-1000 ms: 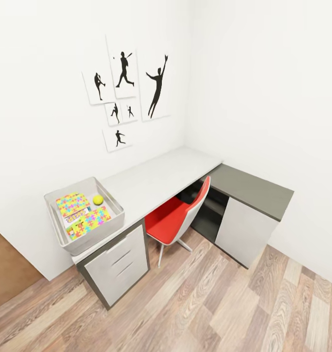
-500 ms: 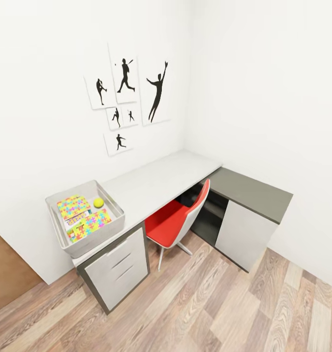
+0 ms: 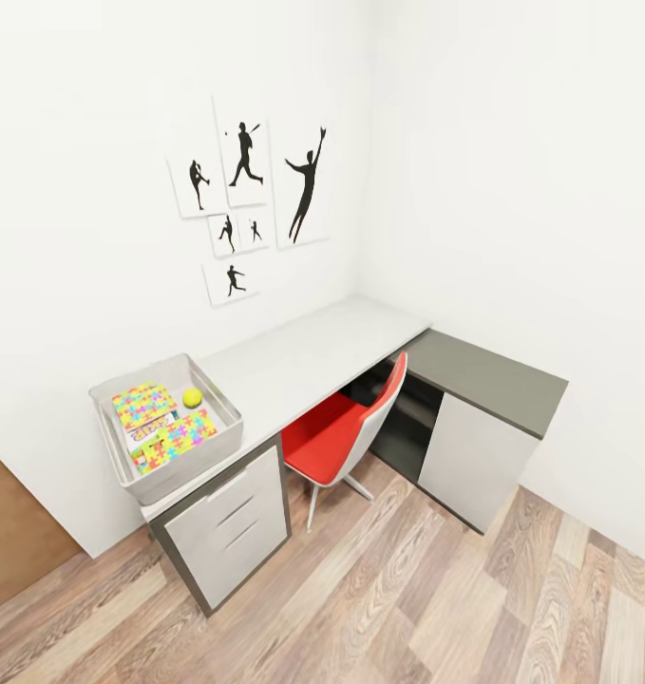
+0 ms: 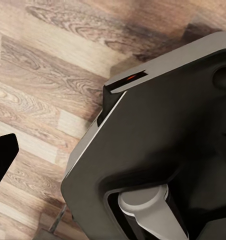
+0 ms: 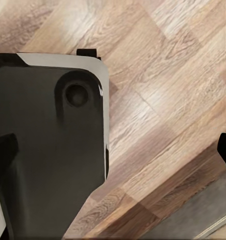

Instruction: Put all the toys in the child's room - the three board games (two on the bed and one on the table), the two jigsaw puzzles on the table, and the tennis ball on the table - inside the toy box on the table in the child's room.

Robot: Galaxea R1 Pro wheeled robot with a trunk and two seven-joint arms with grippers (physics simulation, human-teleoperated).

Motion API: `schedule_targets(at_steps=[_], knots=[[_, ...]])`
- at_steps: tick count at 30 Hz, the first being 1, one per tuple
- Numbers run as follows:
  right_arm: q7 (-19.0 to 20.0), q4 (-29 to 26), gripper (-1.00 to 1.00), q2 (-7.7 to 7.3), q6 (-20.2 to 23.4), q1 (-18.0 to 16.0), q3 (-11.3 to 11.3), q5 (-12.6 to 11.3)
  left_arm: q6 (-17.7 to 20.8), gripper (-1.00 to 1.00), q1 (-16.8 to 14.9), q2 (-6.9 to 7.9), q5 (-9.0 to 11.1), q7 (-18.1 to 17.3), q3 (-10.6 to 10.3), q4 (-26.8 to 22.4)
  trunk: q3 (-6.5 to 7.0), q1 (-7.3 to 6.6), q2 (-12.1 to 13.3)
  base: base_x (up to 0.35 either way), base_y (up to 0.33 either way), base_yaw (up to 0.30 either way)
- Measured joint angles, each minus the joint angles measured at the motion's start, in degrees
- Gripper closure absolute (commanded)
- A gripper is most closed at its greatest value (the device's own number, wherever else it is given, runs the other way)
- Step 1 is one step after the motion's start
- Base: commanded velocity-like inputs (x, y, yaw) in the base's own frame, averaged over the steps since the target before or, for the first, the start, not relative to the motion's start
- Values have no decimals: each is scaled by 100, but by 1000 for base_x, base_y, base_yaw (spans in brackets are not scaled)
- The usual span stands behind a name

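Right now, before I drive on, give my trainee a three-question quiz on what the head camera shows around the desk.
1. True or false: the yellow-green tennis ball lies inside the grey plastic toy box.
2. Which stands tucked at the L-shaped white and grey desk? A) a blue stool B) a red chair with a white shell C) a wooden bench
3. Fill in: the colourful jigsaw-patterned boxes lie in the toy box, which sits above the desk's white ____ unit.

Key: 1 true; 2 B; 3 drawer.
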Motion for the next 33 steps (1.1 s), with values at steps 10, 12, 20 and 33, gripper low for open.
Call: schedule_targets(at_steps=[10, 12, 20, 33], knots=[[20, 0, -100, 104, 9, 77, 12, -13, 0, -100, 0, -3, 0, 0, 0, 0, 8, 0, 0, 0, 0, 1], [21, 0, -100, 109, 9, 80, 10, -15, 0, -100, 0, -2, 0, 0, 0, 0, 9, 0, 0, 0, 0, 0], [26, 5, -100, 103, 8, 89, 6, -12, 0, -100, -1, -3, 0, 0, 0, 0, 10, 0, 0, 0, 0, 0], [28, 3, -100, 131, 8, 92, 5, -11, 0, -100, -1, -3, 0, 0, 0, 0, 10, 0, 0, 0, 0, 0]])
